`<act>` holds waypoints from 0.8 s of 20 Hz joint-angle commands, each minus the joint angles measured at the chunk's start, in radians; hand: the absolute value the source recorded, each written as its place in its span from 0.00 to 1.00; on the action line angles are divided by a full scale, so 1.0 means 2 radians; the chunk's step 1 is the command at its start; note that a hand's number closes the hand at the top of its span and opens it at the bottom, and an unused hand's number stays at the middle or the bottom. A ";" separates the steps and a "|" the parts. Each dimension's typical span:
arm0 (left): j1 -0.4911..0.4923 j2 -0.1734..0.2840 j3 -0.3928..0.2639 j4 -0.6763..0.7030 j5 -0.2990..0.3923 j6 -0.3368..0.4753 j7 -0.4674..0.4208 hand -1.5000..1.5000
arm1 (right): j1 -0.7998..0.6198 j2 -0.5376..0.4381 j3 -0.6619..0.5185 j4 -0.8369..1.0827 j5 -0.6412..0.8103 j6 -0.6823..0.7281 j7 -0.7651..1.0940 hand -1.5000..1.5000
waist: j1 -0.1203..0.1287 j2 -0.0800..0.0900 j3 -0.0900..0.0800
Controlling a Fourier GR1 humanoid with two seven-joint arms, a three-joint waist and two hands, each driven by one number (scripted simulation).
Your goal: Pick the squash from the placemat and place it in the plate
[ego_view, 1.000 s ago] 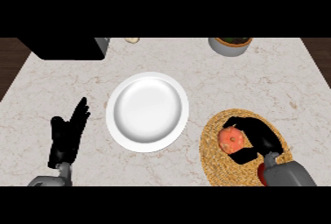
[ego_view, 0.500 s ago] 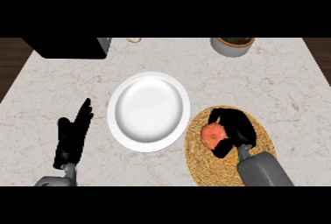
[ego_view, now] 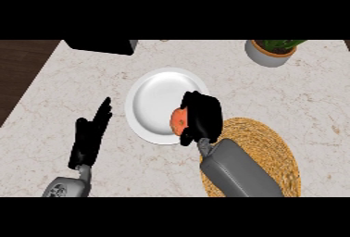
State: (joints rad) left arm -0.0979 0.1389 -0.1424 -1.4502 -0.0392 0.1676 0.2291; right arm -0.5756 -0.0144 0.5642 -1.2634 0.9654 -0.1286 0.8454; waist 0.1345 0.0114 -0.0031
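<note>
i've got the right hand (ego_view: 202,115) with its fingers curled round the squash (ego_view: 179,120), which hangs over the plate (ego_view: 160,99) at its right rim, so i'd judge release comes next, left hand (ego_view: 89,136) held open above the bench.

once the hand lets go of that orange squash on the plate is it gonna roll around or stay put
The squash looks rounded, so it may roll a little once the right hand opens. It is held over the plate near its right rim, which probably keeps it in. The plate looks smooth, so some sliding seems possible.
</note>
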 commanded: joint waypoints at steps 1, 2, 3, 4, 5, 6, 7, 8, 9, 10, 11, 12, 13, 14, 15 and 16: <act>-0.019 -0.007 -0.005 0.009 -0.003 0.000 0.006 0.50 | -0.082 0.007 0.048 0.013 0.009 -0.052 0.107 1.00 | 0.012 0.001 0.000; 0.001 -0.005 -0.010 0.012 -0.005 -0.004 -0.006 0.50 | -0.101 0.007 0.053 0.015 0.019 -0.066 0.132 1.00 | 0.014 0.000 0.000; -0.024 0.004 0.005 0.011 0.001 -0.006 0.008 0.50 | -0.116 0.007 0.061 0.015 0.041 -0.086 0.152 1.00 | 0.004 -0.002 0.000; -0.015 0.000 -0.002 0.011 -0.002 -0.005 0.005 0.50 | -0.143 0.007 0.057 0.020 0.057 -0.083 0.175 1.00 | 0.006 -0.004 0.000; -0.011 -0.001 -0.002 0.016 -0.006 -0.001 -0.003 0.50 | -0.149 0.007 0.072 0.022 0.071 -0.088 0.203 1.00 | 0.005 -0.005 -0.001; -0.012 0.000 -0.003 0.009 -0.006 -0.001 0.007 0.50 | -0.176 0.007 0.063 0.029 0.084 -0.080 0.219 1.00 | 0.002 -0.007 -0.001; -0.009 0.006 -0.003 0.004 -0.005 -0.007 0.011 0.50 | -0.184 0.007 0.065 0.032 0.089 -0.088 0.235 1.00 | 0.005 -0.007 0.000; -0.016 0.006 0.010 0.017 0.000 -0.003 0.002 0.50 | -0.198 0.007 0.069 0.036 0.090 -0.073 0.253 1.00 | 0.001 -0.005 -0.001; -0.013 0.004 0.004 0.014 -0.002 -0.003 0.005 0.50 | -0.204 0.007 0.066 0.052 0.083 -0.083 0.261 1.00 | -0.001 -0.003 0.000; -0.022 0.001 0.008 0.025 0.004 -0.006 0.009 0.50 | -0.213 0.007 0.063 0.050 0.087 -0.082 0.273 1.00 | -0.005 -0.002 -0.001; -0.009 0.008 0.007 0.009 0.000 -0.006 0.002 0.50 | -0.204 0.007 0.069 0.057 0.090 -0.087 0.289 1.00 | 0.000 -0.004 0.000; -0.019 0.006 0.009 0.018 0.000 -0.005 0.008 0.50 | -0.208 0.007 0.065 0.062 0.088 -0.081 0.298 1.00 | -0.009 -0.003 0.000; -0.003 0.000 0.003 0.022 -0.005 0.000 -0.005 0.50 | -0.204 0.007 0.066 0.059 0.085 -0.099 0.303 1.00 | -0.009 -0.002 0.000; -0.016 0.008 0.017 0.016 0.006 -0.006 -0.002 0.50 | -0.211 0.007 0.063 0.070 0.086 -0.092 0.311 1.00 | -0.005 -0.002 0.000; -0.026 0.003 0.014 0.021 0.007 -0.007 0.010 0.50 | -0.222 0.007 0.057 0.074 0.089 -0.085 0.317 1.00 | -0.014 -0.002 0.000; -0.027 0.009 0.023 0.027 0.005 -0.001 0.011 0.50 | -0.219 0.007 0.058 0.072 0.081 -0.095 0.318 1.00 | -0.017 -0.002 0.000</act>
State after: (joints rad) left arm -0.1340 0.1491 -0.1187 -1.4122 -0.0347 0.1599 0.2393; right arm -0.9733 -0.0153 0.6769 -1.1415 1.1314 -0.2483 1.2099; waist 0.1179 0.0062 -0.0033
